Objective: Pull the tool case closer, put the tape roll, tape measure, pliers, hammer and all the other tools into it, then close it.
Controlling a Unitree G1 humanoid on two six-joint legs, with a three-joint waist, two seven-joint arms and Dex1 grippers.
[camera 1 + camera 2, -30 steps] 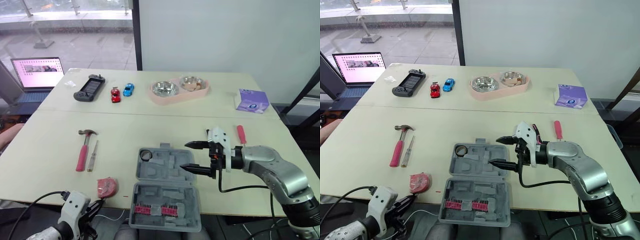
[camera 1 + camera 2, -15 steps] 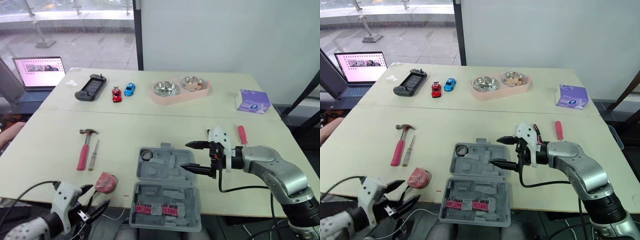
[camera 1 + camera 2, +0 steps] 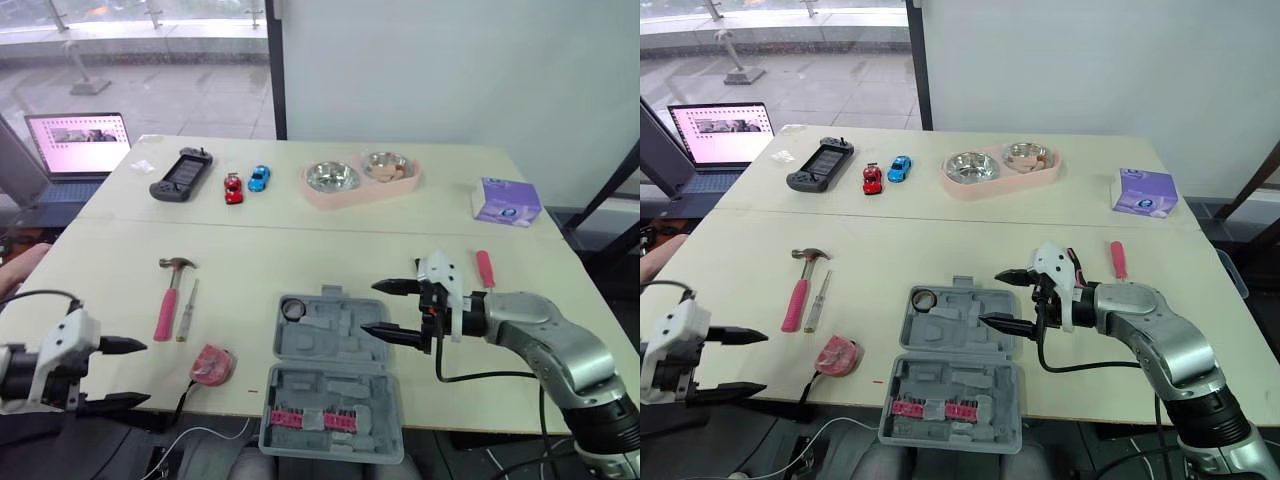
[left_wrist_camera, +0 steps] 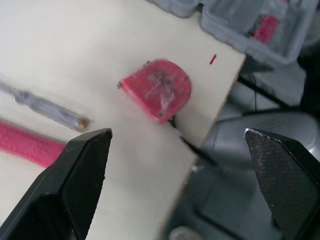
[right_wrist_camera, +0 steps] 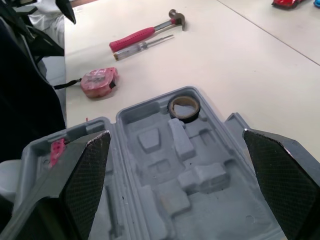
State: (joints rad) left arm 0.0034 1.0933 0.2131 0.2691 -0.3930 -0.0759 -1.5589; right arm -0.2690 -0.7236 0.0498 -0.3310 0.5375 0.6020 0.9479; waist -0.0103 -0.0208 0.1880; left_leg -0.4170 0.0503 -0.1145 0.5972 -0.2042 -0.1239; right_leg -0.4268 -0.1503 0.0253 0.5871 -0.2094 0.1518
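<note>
The grey tool case [image 3: 335, 375] lies open at the table's front edge, with the tape roll [image 3: 292, 309] in its upper left recess. Left of the case, near the edge, rests the red tape measure [image 3: 212, 364]. Farther left are the pink-handled hammer [image 3: 168, 300] and a clear-handled screwdriver [image 3: 186, 311]. My left gripper [image 3: 147, 372] hovers open at the front edge, left of the tape measure [image 4: 157, 90] and apart from it. Over the case's right side, my right gripper [image 3: 368, 308] is open and empty. A red-handled screwdriver [image 3: 484, 268] lies to its right.
At the back of the table are a game controller [image 3: 179, 176], two toy cars [image 3: 245, 184], a pink double bowl [image 3: 358, 178] and a purple box [image 3: 507, 202]. A laptop [image 3: 76, 141] stands off the far left corner. A thin cable [image 3: 205, 435] hangs below the front edge.
My left gripper has opened and swung from under the front edge, below the tape measure, out to its left. The right arm has stayed still.
</note>
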